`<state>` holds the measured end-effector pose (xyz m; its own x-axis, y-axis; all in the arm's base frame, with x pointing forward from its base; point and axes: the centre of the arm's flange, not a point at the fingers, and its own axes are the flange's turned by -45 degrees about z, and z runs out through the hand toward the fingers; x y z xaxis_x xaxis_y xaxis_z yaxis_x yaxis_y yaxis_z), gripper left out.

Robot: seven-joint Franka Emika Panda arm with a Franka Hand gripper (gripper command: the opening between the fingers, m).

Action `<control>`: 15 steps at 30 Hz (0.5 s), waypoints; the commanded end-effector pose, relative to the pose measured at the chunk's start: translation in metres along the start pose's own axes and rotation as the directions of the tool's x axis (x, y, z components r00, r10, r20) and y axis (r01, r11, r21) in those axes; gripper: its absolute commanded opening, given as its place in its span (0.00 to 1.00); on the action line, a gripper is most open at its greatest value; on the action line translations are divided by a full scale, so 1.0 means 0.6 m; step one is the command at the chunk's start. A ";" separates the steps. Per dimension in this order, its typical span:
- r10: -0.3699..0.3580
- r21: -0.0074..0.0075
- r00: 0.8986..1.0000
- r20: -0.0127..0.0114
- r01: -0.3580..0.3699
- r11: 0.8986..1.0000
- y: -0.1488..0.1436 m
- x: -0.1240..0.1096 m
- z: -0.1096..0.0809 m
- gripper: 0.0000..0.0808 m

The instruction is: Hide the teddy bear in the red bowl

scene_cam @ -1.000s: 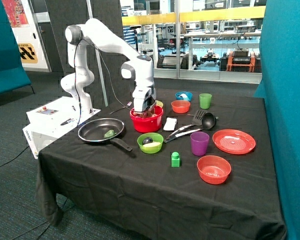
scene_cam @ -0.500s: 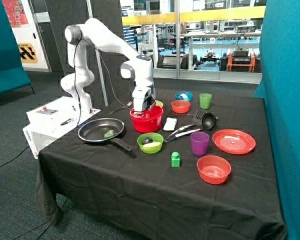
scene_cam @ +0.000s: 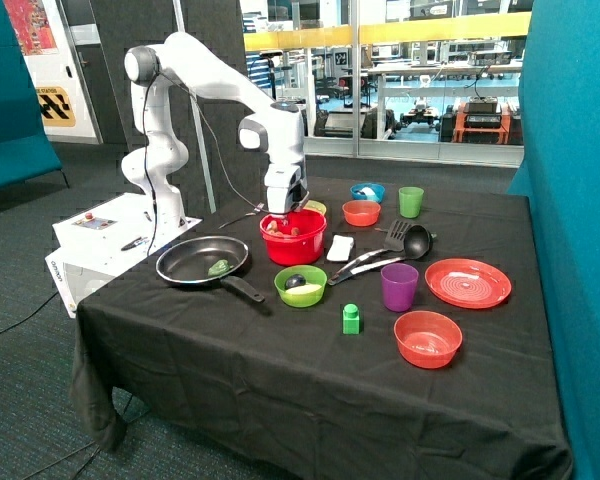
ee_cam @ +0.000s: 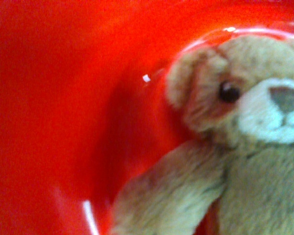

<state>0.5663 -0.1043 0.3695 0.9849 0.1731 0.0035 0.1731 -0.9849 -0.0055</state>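
Note:
The deep red bowl [scene_cam: 294,245] stands mid-table behind the green bowl. The teddy bear [scene_cam: 280,228] lies inside it, only its brown top showing over the rim. My gripper [scene_cam: 290,210] hangs just above the bowl's rim, over the bear. In the wrist view the teddy bear [ee_cam: 245,147] lies face up against the red bowl's inner wall [ee_cam: 63,122], with its head, one eye, muzzle and one arm visible. No part of the gripper shows in that view.
A black frying pan [scene_cam: 185,262] holding a green item sits beside the bowl. A green bowl [scene_cam: 300,293], purple cup [scene_cam: 399,287], green block [scene_cam: 351,319], translucent red bowl [scene_cam: 427,338], red plate [scene_cam: 467,282], ladle and spatula [scene_cam: 390,250] lie nearby.
The arm has lifted the gripper up out of the red bowl. The teddy bear stays in the bowl.

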 end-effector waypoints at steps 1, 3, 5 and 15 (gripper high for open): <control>-0.067 -0.005 0.998 0.004 0.067 0.998 -0.036 -0.018 -0.024 0.73; -0.087 -0.005 0.996 0.004 0.087 0.996 -0.045 -0.022 -0.030 0.71; -0.111 -0.005 0.994 0.004 0.111 0.994 -0.055 -0.026 -0.036 0.72; -0.177 -0.005 0.984 0.004 0.177 0.984 -0.101 -0.049 -0.053 0.67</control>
<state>0.5430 -0.0718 0.3910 0.9595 0.2818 -0.0011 0.2818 -0.9595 -0.0001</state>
